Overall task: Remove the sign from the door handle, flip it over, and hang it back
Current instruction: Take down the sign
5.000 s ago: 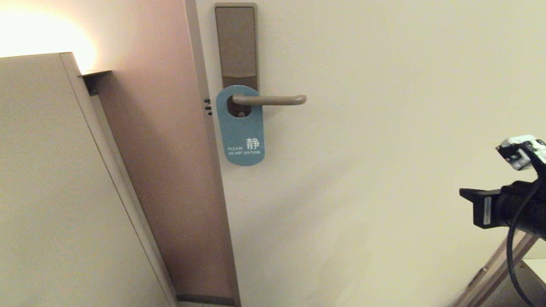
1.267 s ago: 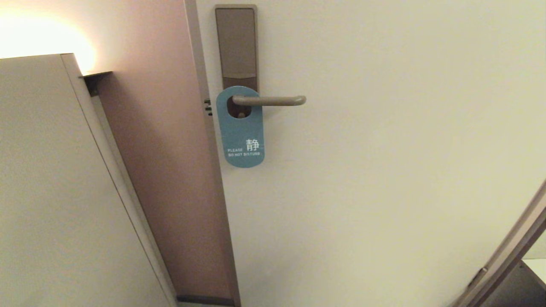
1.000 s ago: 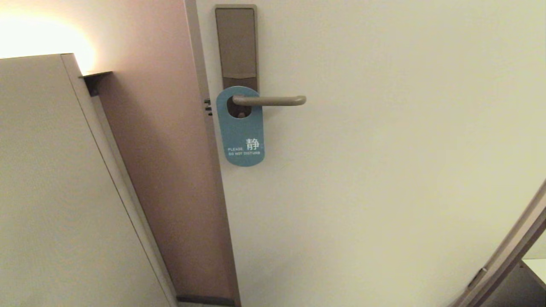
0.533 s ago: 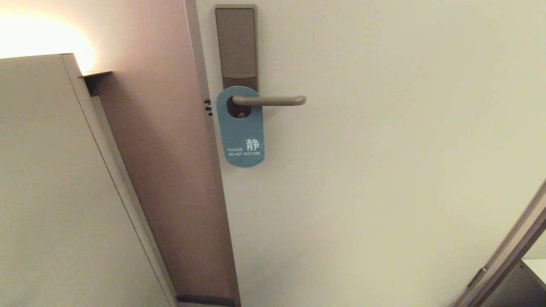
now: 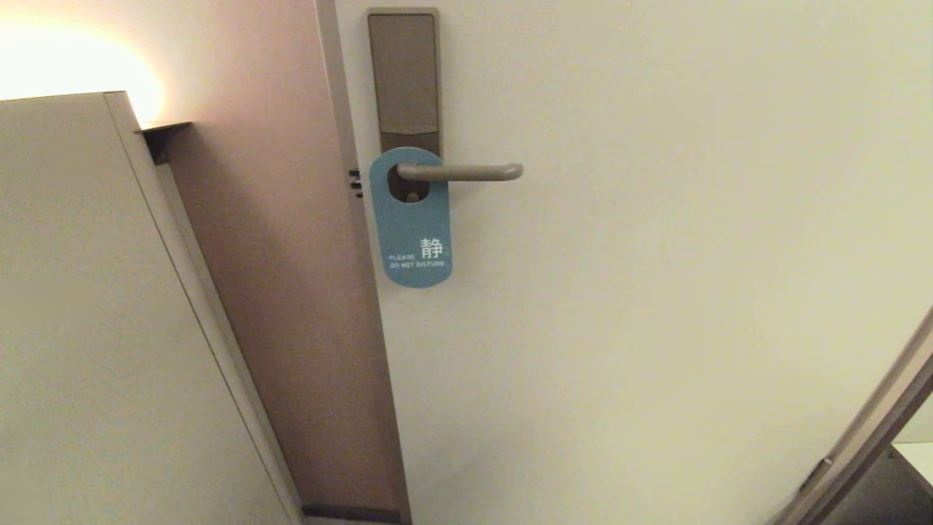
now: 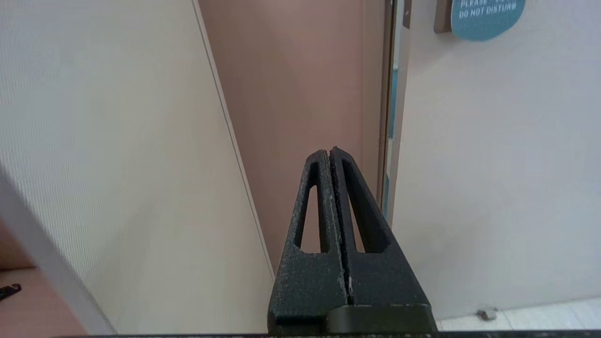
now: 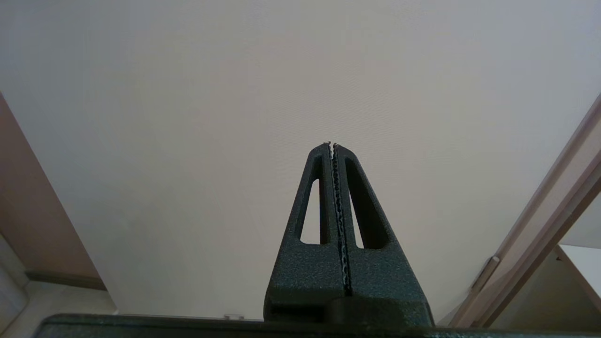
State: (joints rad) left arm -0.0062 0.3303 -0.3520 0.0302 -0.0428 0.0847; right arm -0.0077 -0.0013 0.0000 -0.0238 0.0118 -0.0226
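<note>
The sign (image 5: 412, 222) hangs on the door handle (image 5: 461, 172), its teal-blue side facing out with white lettering reading "PLEASE DO NOT DISTURB" beside 1 white Chinese character. Its oval hole is threaded over the inner end of the lever, close to the lock plate (image 5: 404, 73), and its body lies flat against the door (image 5: 656, 292) near the door's left edge.

Nearest the robot, the left gripper (image 6: 330, 151) points toward the lower part of the brown wall strip (image 5: 277, 292) next to the door's edge. Its 2 black fingers (image 6: 312, 206) are pressed together with nothing between them. In the left wrist view only the rounded bottom of the sign (image 6: 486, 16) shows, well apart from the fingertips. The right gripper (image 7: 332, 144) faces a bare stretch of the door, its fingers (image 7: 364, 211) likewise closed tight and empty. Neither arm appears in the head view.

To the left stands a pale panel (image 5: 87, 328), slanting toward the brown wall strip. A slanted door frame (image 5: 867, 445) crosses the lower right corner of the head view. Farther off, the handle runs level to the right from the tall lock plate, its rounded end free. Nothing lies between the grippers and the sign.
</note>
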